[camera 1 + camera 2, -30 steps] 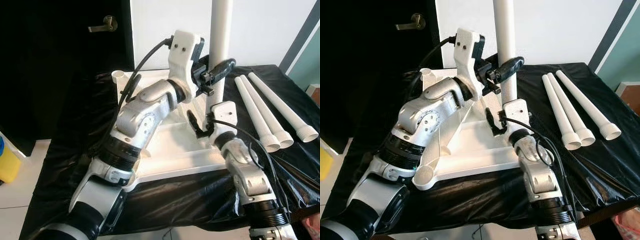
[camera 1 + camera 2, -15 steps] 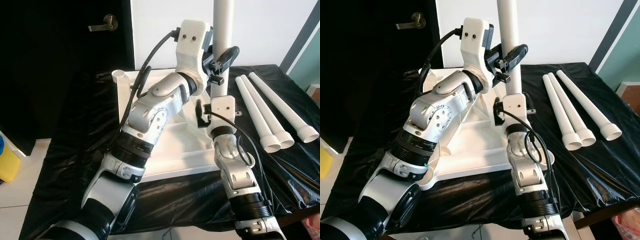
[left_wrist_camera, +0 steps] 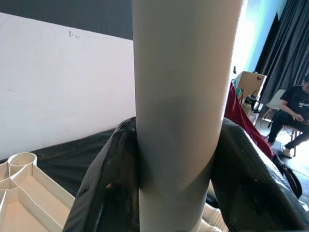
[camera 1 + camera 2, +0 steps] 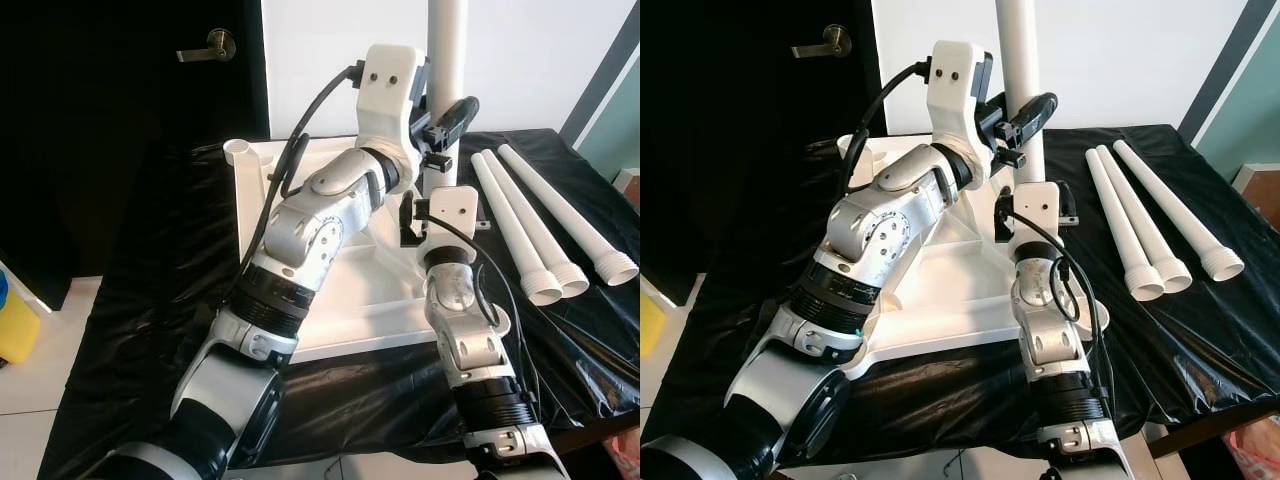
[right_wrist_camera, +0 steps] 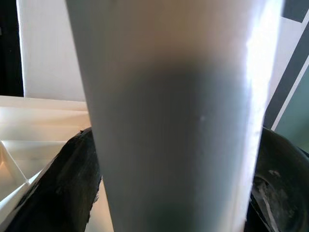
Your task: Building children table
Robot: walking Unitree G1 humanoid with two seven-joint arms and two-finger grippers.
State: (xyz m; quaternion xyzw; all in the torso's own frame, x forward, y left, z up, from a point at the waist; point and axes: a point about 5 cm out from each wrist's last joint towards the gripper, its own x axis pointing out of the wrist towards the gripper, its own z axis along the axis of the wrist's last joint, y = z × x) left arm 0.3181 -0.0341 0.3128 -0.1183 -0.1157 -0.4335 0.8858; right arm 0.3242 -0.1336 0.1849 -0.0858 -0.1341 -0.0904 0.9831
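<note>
Both arms are on the same piece here. The upright white table leg [image 4: 443, 60] stands vertical at the near right corner of the upside-down white tabletop [image 4: 330, 300], which lies flat on the counter [image 4: 150, 300] draped in black plastic sheeting. The left gripper [image 4: 447, 118] is clamped round the leg higher up, its black fingers [image 3: 104, 183] wrapping the tube from either side in the left wrist view. The right gripper [image 4: 415, 215] sits lower, near the leg's foot, and the right wrist view has its fingers [image 5: 63, 188] open around the tube, so it is not yet clamped on the leg.

The key relation: the leg's long axis runs straight up and down, with the two grippers stacked on that line, left above right, over the corner socket. My read is that the leg is being seated or twisted into that socket, so any push should go straight down the axis; a sideways lean looks likely to bind it.

Three spare table legs [image 4: 540, 225] lie side by side to the right, well apart from the grippers, flared ends toward the robot. An empty socket [image 4: 238, 150] shows at the far left corner. There is open room above and to the right, while the tabletop's near edge sits close to the counter's front edge.
</note>
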